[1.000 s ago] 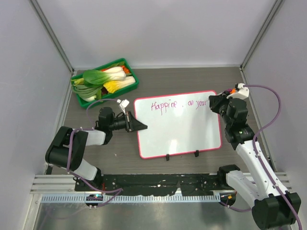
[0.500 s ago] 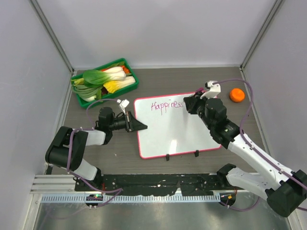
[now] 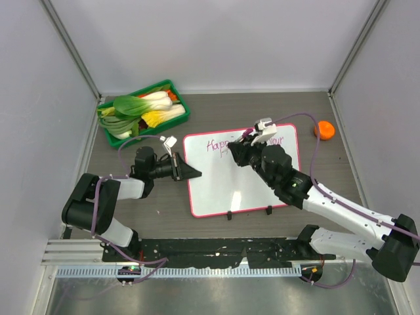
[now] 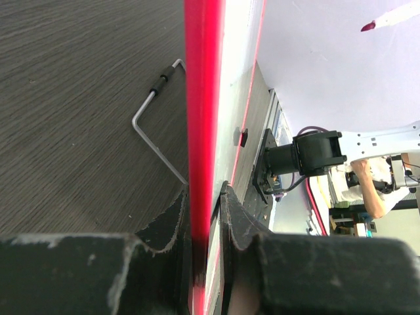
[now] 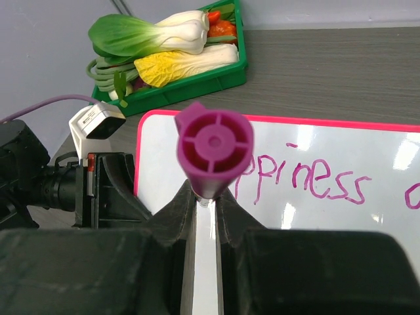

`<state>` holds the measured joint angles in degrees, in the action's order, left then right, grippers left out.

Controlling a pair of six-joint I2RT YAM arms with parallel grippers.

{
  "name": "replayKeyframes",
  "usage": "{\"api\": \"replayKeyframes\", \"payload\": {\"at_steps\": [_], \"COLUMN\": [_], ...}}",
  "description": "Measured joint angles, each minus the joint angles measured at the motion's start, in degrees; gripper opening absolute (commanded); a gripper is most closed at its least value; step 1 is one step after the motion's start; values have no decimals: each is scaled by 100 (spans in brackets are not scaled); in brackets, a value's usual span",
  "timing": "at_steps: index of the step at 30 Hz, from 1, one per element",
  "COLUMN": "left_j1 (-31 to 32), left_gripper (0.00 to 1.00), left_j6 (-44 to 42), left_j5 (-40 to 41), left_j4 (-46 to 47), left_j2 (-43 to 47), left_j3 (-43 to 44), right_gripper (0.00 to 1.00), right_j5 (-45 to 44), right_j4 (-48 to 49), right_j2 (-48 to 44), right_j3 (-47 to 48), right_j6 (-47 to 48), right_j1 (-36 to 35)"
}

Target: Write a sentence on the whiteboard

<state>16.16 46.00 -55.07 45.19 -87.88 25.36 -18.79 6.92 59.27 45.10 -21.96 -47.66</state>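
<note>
Across the table (image 3: 262, 108), the whiteboard (image 3: 216, 187) runs left-right (sentence (image 3: 214, 145) along far edge).

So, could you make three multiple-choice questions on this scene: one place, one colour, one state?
1. Where does the green tray stand? A) far left corner B) near right corner C) front centre
2. What colour is the marker in the right tool? A) black B) green C) purple
3. What is the left tool doing? A) hanging open B) clamping the edge of the whiteboard C) holding a marker
Answers: 1 A, it sits at the far left; 2 C, its end shows purple; 3 B, it pinches the red frame.
</note>
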Motion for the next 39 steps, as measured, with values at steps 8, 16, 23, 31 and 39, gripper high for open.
{"api": "replayKeyframes", "payload": {"at_steps": [8,16,23,31,39], "left_j1": [0,2,2,2,2], "left_gripper": [0,0,0,0,0], "left_j6": [0,-2,-2,-2,-4], "left_j5": [0,2,2,0,0], "left_j4": [-7,-11,-13,-17,-22], "left_j2": [4,11,11,11,11], "left_j3": [0,0,0,0,0], "right_gripper": [1,1,1,1,1], "right_j5": [122,216,205,-48,-372], "right_j4": [306,509,710,1025,1300], "right_j2": [-44,-39,28,389,815], "right_j3": [-280,-387,-461,-660,-706], "right_j6": [68,50,42,63,37], "right_j1": [-50,-144,-358,-645,-728]}}
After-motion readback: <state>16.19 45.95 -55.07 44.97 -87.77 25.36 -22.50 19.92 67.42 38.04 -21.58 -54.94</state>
